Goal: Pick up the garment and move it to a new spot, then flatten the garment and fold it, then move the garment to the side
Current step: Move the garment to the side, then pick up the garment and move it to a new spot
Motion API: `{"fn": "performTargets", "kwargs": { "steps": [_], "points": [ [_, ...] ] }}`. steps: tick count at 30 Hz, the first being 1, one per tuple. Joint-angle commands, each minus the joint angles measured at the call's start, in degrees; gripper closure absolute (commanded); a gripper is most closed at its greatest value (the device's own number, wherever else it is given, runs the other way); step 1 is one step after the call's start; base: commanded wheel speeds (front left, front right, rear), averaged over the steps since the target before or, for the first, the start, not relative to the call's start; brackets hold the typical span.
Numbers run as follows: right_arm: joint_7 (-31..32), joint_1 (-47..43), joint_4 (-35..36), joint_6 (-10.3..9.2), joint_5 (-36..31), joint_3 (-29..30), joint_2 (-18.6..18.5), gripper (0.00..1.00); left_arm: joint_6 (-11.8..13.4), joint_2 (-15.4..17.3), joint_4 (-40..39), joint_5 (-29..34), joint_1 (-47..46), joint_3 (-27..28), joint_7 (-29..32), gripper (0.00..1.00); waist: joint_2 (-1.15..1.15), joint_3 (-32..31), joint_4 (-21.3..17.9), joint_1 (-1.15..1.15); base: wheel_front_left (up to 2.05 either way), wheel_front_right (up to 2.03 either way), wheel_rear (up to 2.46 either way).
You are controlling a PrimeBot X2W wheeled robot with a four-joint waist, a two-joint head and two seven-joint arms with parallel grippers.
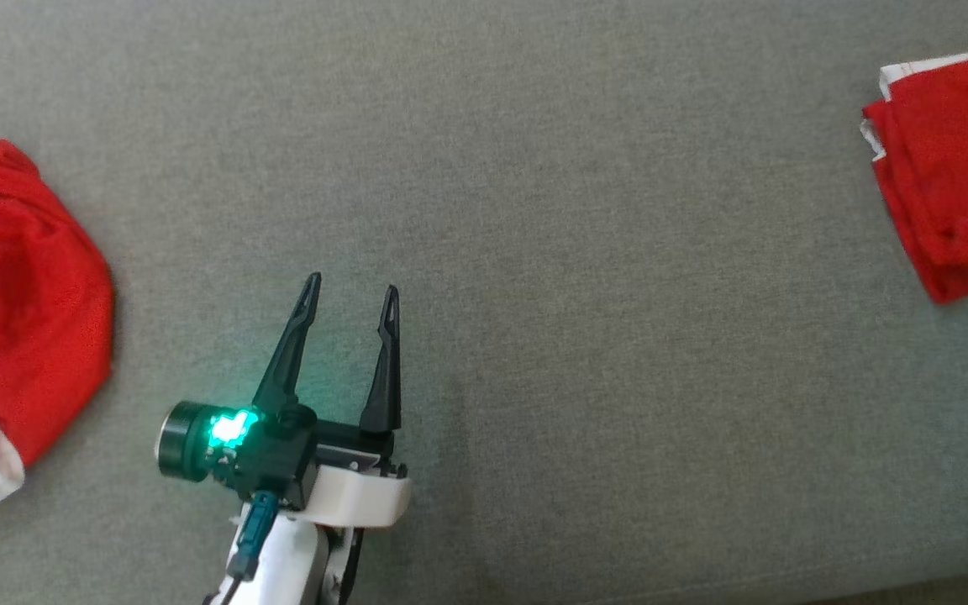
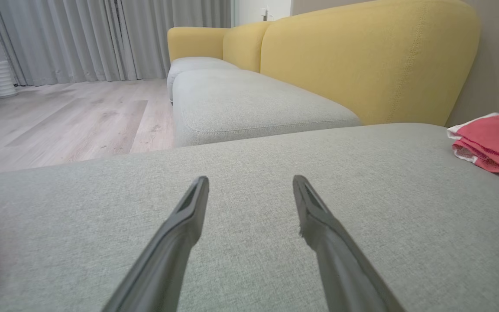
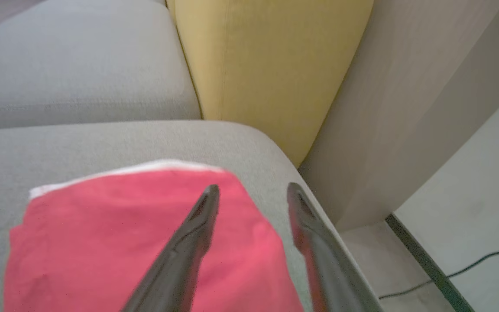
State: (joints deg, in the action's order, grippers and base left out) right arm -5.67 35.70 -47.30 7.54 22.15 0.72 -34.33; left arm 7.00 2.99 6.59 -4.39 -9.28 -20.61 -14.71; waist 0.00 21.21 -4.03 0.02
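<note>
The things are carried by a wide grey seat cushion [image 1: 534, 168] covered with a fine woven cloth, of which the surface is seen flat and smooth over the middle part. Two pieces of clothing are laid directly on it, well apart from each other. At the right end, close to the rounded corner of the cushion, a folded red garment [image 1: 954, 176] is placed; its layers are stacked neatly, and a thin white edge is shown along its far side. At the left end a crumpled red and white garment [image 1: 30, 294] is found in a loose heap, with a white part lying toward the near side.
</note>
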Motion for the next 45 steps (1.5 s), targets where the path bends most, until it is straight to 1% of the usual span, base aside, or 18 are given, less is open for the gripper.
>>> {"fn": "performTargets", "kwargs": {
  "steps": [1, 5, 8, 12, 17, 20, 22, 26, 29, 32, 35, 45],
  "points": [
    [-1.43, 0.31, 1.30, -0.05, -0.88, -0.18, -0.81, 0.00, -0.12, -0.12, -1.53, 0.43, -0.75, 1.56, -0.29, 0.00, 0.00, -0.75, 0.00, -0.02, 0.00, 0.00, 0.00],
    [-5.66, -0.36, 2.19, -0.05, -6.30, -0.93, 2.60, 0.00, -0.08, -0.12, -0.92, -0.15, -0.06, 1.33, -0.29, 0.00, 0.00, -4.10, 0.35, -0.02, 0.00, 0.00, 0.00],
    [-6.88, -2.23, 4.56, -0.05, -7.87, -2.85, 7.40, 0.00, 0.19, -0.12, -0.51, -1.06, 1.16, 1.33, -0.29, 0.00, 0.00, -7.49, 0.80, -0.02, 0.00, 0.00, 0.00],
    [-7.89, -7.63, 9.17, -0.05, -7.94, -7.51, 14.14, 0.00, 0.84, -0.12, 0.22, -2.98, 3.70, 1.53, -0.29, 0.00, 0.00, -12.65, 1.66, -0.02, 0.00, 0.00, 0.00],
    [-8.89, -15.85, 14.14, -0.05, -5.62, -13.44, 20.99, 0.00, 1.70, -0.12, 1.16, -5.35, 6.91, 1.95, -0.29, 0.00, 0.00, -18.14, 3.41, -0.02, 0.00, 0.00, 0.00],
    [-9.23, -20.63, 16.63, -0.05, -5.28, -14.76, 24.59, 0.00, 2.08, -0.12, 1.40, -6.40, 8.63, 2.42, -0.29, 0.00, 0.00, -21.08, 4.53, -0.02, 0.00, 0.00, 0.00],
    [-9.28, -23.83, 20.51, -0.05, -5.44, -14.31, 26.64, 0.00, 2.32, -0.12, 0.79, -6.69, 9.47, 2.98, -0.29, 0.00, 0.00, -22.31, 5.19, -0.02, 0.00, 0.00, 0.00],
    [-9.30, -31.15, 29.83, -0.05, -6.67, -12.27, 28.68, 0.00, 2.34, -0.12, -0.90, -6.36, 11.75, 3.89, -0.29, 0.00, 0.00, -24.39, 6.19, -0.02, 0.00, 0.00, 0.00],
    [-9.31, -37.25, 33.74, -0.05, -8.27, -9.68, 29.50, 0.00, 2.12, -0.12, -1.93, -5.15, 14.42, 4.21, -0.29, 0.00, 0.00, -25.61, 6.79, -0.02, 0.00, 0.00, 0.00],
    [-9.31, -41.85, 34.48, -0.05, -9.20, -7.65, 30.13, 0.00, 2.29, -0.12, -2.47, -3.69, 17.36, 4.52, -0.29, 0.00, 0.00, -26.43, 7.12, -0.02, 0.00, 0.00, 0.00],
    [-9.31, -44.17, 34.82, -0.05, -9.77, -6.47, 30.54, 0.00, 2.49, -0.12, -2.61, -3.35, 19.29, 5.01, -0.29, 0.00, 0.00, -26.87, 7.22, -0.02, 0.00, 0.00, 0.00],
    [-9.32, -45.72, 34.98, -0.05, -9.95, -5.13, 31.16, 0.00, 1.97, -0.12, -2.01, -3.13, 19.60, 5.92, -0.29, 0.00, 0.00, -27.77, 7.09, -0.02, 0.00, 0.00, 0.00]
  ]
}}
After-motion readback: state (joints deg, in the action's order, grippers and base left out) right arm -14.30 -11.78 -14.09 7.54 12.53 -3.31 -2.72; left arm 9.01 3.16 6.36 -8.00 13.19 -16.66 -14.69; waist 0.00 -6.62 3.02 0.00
